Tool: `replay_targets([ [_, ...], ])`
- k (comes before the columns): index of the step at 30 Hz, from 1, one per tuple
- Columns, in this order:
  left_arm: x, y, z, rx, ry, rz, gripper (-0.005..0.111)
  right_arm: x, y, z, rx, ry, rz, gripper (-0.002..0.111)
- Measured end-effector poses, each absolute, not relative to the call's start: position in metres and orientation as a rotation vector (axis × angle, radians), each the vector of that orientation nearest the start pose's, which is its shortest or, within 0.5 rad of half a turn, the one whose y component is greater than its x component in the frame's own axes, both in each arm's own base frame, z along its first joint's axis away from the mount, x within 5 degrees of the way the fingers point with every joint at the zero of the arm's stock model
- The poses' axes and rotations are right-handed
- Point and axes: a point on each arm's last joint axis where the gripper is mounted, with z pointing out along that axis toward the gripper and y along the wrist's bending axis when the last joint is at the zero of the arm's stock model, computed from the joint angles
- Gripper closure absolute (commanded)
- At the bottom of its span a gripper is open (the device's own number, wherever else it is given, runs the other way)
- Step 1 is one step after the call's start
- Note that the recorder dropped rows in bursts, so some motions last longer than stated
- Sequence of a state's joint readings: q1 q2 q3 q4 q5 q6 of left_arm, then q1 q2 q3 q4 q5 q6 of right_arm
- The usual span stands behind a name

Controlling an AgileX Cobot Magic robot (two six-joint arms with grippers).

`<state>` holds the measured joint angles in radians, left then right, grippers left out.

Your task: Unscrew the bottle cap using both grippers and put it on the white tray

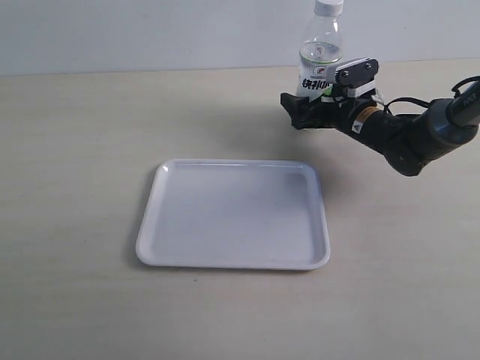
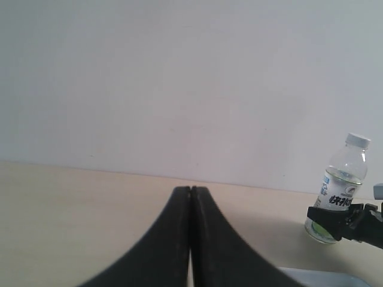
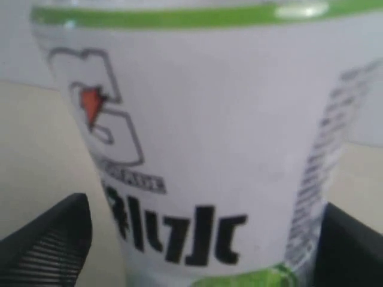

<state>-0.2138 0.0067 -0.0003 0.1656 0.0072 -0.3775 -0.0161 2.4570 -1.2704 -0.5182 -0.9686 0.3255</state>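
Note:
The clear bottle (image 1: 319, 56) with a white-and-green label stands upright on the table beyond the white tray (image 1: 232, 217). Its white bottle cap (image 1: 328, 6) sits on the neck. My right gripper (image 1: 322, 91) is open around the bottle's lower body; in the right wrist view the label (image 3: 209, 149) fills the space between the fingers (image 3: 54, 245), and a gap shows on one side. My left gripper (image 2: 191, 190) is shut on nothing and is outside the exterior view. From there I see the bottle (image 2: 338, 191), its cap (image 2: 358, 140) and the right gripper (image 2: 341, 222) far off.
The tan tabletop (image 1: 75, 150) runs back to a pale wall (image 1: 150, 30). The right arm (image 1: 420, 135) reaches in from the right edge, with cables along it. A corner of the tray (image 2: 323, 278) shows in the left wrist view.

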Motion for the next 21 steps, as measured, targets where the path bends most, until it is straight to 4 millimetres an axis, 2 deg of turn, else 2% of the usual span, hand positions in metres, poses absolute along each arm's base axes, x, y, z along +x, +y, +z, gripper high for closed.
replay_targets([
  [6, 0.055, -0.012, 0.213, 0.003, 1.499, -0.341, 0.107, 0.459, 0.029, 0.041, -0.298, 1.744, 0.336, 0.104],
  [7, 0.055, -0.012, 0.213, 0.005, 1.499, -0.340, 0.107, 0.459, 0.029, 0.041, -0.302, 1.743, 0.333, 0.108],
  [14, 0.054, -0.013, 0.221, 0.032, 1.407, -0.344, 0.107, 0.458, 0.031, 0.041, -0.377, 1.719, 0.310, 0.108],
  [21, 0.045, -0.016, 0.246, 0.021, 1.117, -0.476, 0.107, 0.454, 0.040, 0.046, -0.574, 1.663, 0.306, 0.108],
])
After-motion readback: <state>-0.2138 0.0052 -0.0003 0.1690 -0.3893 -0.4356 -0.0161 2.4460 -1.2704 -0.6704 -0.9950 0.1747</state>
